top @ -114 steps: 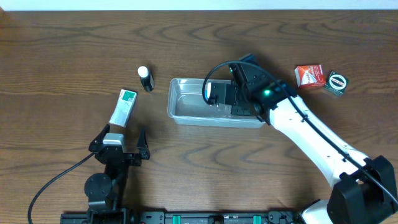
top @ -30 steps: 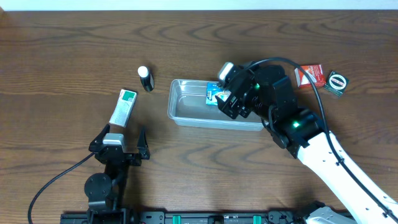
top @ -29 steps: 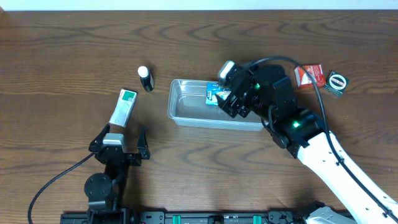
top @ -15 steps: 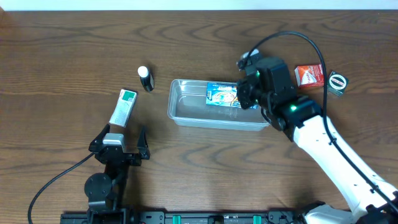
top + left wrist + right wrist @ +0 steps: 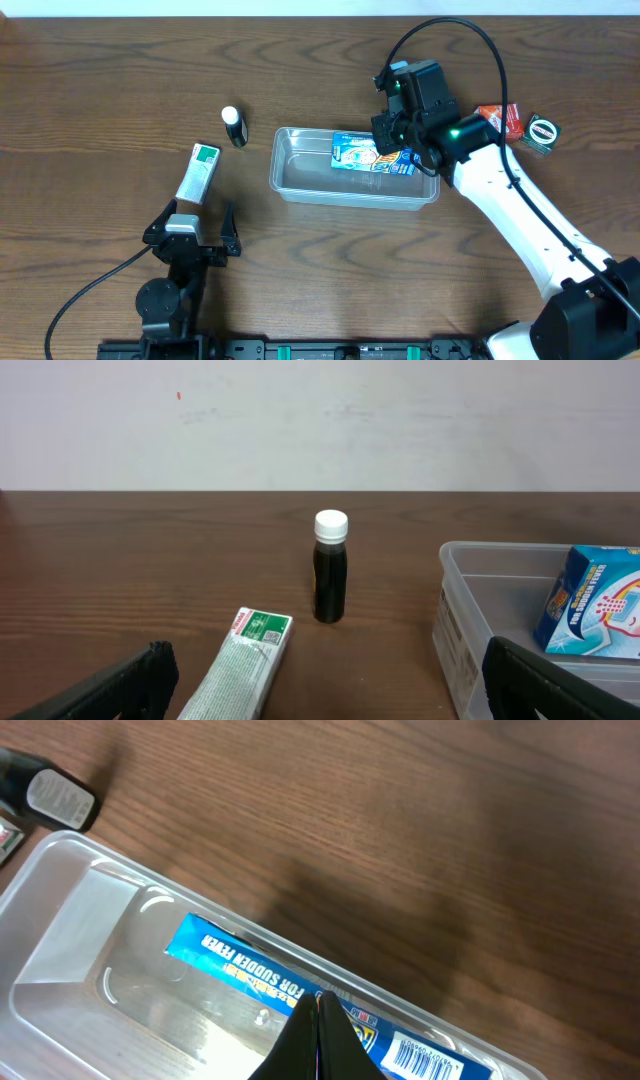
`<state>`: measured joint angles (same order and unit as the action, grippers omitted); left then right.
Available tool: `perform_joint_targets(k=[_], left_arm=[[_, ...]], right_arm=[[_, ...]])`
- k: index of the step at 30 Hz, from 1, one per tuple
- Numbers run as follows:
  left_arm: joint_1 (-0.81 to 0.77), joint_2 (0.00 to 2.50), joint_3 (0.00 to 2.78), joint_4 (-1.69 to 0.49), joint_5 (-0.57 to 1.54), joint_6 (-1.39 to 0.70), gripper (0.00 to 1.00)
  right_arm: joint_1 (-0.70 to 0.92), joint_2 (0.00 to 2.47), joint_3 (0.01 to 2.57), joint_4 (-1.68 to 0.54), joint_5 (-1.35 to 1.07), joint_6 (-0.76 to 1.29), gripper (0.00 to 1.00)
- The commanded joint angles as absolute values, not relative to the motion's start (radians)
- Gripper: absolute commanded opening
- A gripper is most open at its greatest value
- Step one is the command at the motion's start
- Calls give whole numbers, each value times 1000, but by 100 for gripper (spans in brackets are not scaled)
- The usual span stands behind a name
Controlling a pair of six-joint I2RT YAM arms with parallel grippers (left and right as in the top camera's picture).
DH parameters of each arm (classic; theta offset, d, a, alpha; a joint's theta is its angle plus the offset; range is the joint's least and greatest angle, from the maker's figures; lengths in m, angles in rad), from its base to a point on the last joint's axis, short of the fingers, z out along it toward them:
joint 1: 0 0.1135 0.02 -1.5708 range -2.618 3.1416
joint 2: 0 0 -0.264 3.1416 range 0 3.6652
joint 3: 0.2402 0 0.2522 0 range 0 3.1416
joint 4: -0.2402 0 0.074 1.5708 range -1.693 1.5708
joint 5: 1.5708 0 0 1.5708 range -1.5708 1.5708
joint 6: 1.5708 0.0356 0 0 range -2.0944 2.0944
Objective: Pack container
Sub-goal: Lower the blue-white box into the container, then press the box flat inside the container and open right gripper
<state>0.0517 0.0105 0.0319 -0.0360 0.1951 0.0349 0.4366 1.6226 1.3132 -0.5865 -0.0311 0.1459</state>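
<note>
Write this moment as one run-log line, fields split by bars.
container: blue box inside | right pincer: shut, over box | left pincer: open | outside: bottle, green-white box, red box

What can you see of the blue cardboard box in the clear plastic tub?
The blue cardboard box is long and flat, with white lettering, a colourful picture and a barcode at one end. It seems propped at a tilt along the far wall of the clear plastic tub, toward its right end. The right gripper is above it; whether they touch cannot be told.
</note>
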Motion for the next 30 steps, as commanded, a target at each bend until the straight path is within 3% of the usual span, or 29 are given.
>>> perform_joint_targets(k=[1, 30], left_arm=[[58, 6, 4, -51, 195, 52, 98], [58, 10, 4, -51, 195, 52, 98]], right_arm=[[431, 1617, 1326, -587, -42, 168, 1], [431, 1767, 1326, -578, -42, 167, 1]])
